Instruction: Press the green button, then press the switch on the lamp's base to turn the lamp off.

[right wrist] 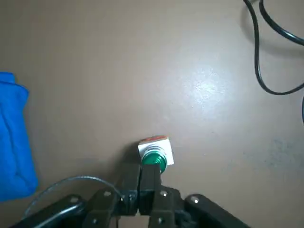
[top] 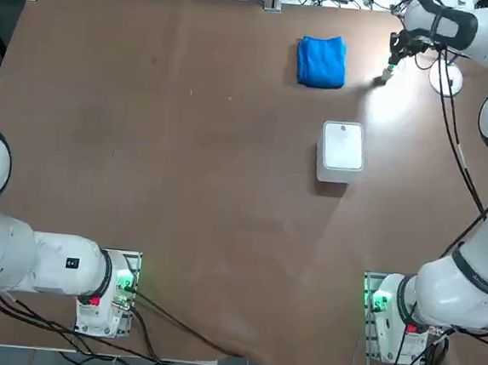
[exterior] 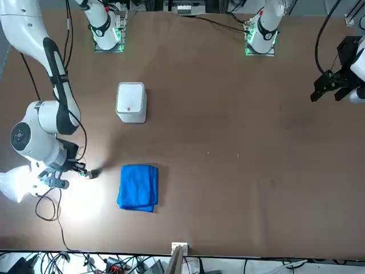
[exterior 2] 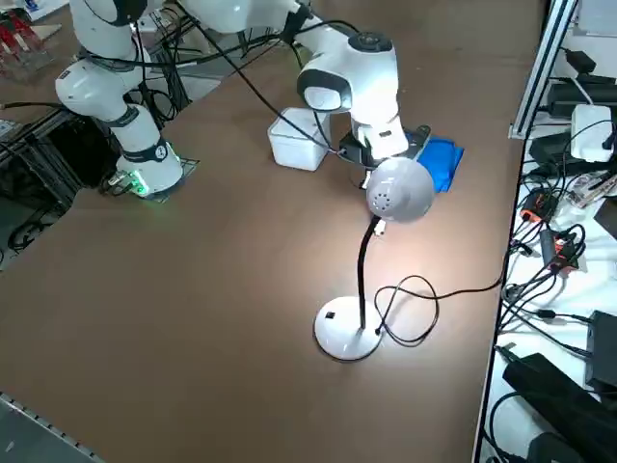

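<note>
Both fingers of the right gripper (right wrist: 144, 178) are seen pressed together, above the green button (right wrist: 154, 159), near the blue cloth (top: 321, 61) on the worktop (top: 185, 169).

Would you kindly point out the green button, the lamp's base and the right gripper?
green button (right wrist: 154, 159): right wrist view, on its green cap.
lamp's base (exterior 2: 342, 333): right side view, on the white disc.
right gripper (right wrist: 140, 183): right wrist view, between its closed fingertips.

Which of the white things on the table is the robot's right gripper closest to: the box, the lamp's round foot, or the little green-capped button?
The green button: the right gripper is right above its cap, unlike the white box and lamp's base.
</note>
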Tool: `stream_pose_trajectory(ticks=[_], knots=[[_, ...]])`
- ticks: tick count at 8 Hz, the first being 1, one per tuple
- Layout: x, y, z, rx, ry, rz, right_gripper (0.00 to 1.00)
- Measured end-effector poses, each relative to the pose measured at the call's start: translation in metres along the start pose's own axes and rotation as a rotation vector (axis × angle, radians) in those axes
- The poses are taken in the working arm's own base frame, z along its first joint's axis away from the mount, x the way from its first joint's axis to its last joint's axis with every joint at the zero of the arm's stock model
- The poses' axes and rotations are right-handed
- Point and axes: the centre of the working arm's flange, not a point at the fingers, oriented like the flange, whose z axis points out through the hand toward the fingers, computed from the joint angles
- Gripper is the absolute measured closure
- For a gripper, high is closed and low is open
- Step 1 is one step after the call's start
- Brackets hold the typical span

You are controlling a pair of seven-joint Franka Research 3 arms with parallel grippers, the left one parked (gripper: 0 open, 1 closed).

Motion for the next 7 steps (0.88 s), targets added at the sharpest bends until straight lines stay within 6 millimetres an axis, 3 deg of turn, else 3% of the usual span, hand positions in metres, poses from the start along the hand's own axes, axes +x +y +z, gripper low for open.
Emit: stream_pose_trajectory(ticks=[7], knots=[[0.0024, -0.0007, -0.0026, 0.003, 0.018, 0.0, 0.98]])
